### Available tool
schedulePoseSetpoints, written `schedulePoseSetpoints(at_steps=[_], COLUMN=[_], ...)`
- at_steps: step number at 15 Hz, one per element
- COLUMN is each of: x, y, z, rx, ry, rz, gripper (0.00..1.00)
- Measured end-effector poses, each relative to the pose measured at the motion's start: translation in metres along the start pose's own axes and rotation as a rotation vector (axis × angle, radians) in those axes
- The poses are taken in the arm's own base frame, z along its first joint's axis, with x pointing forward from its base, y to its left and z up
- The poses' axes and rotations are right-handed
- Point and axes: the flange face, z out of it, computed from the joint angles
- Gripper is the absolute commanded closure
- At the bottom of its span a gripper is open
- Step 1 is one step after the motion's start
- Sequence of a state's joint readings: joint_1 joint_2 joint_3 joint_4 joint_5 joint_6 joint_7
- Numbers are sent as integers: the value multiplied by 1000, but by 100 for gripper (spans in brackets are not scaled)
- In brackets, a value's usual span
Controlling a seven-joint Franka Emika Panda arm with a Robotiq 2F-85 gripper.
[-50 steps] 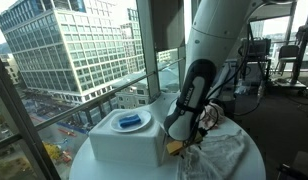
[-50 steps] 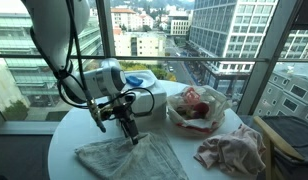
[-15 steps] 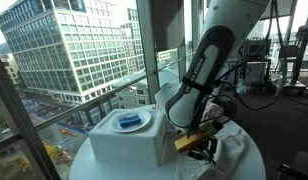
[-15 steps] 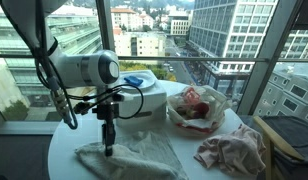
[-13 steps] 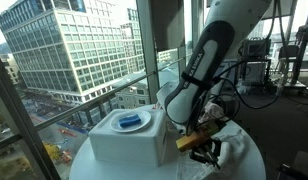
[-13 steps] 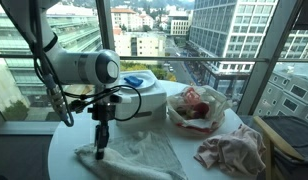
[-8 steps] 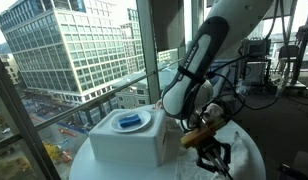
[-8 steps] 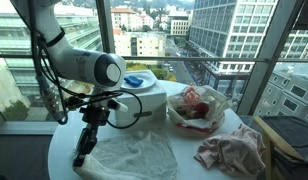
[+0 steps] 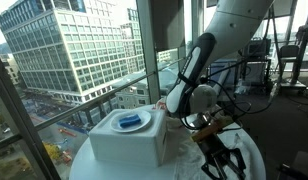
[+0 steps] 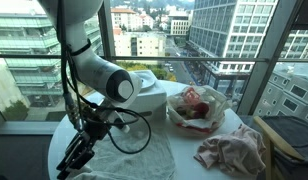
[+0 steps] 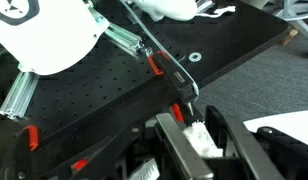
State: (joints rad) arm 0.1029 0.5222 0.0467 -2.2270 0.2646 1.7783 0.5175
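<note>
A white cloth (image 10: 134, 155) lies spread on the round white table (image 10: 186, 150). My gripper (image 10: 74, 160) hangs low over the table's rim at the cloth's corner, and it is also low over the cloth in an exterior view (image 9: 220, 163). In the wrist view the gripper (image 11: 190, 120) has its jaws apart. A fold of the white cloth (image 11: 199, 136) rests against one finger (image 11: 179, 145), and a dark gap separates it from the opposite finger (image 11: 234, 140). Beyond the fingertips is the dark perforated tabletop that my base is mounted on.
A white box (image 9: 129, 135) with a blue item on top stands at the back of the table. A bag holding red items (image 10: 194, 108) and a loose pinkish cloth (image 10: 229, 150) lie to one side. Windows surround the table closely.
The gripper has swept along the cloth's edge out to the table's rim, pulling the cloth flatter. Its jaws, shut on the cloth before, now stand apart.
</note>
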Motion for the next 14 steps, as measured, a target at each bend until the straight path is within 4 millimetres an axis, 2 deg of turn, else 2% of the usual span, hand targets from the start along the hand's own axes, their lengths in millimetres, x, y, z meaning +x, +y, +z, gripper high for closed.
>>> schedulePoseSetpoints(at_steps=[3,4,8,14], x=[8,10,24,50], y=[4,5,3,-12], z=[-6,-9,-20,-48], rx=[29,39,82,167], ry=[-16,-5,76,396], rz=[-10,-12,-39,-66], gripper=[4,0,0,0])
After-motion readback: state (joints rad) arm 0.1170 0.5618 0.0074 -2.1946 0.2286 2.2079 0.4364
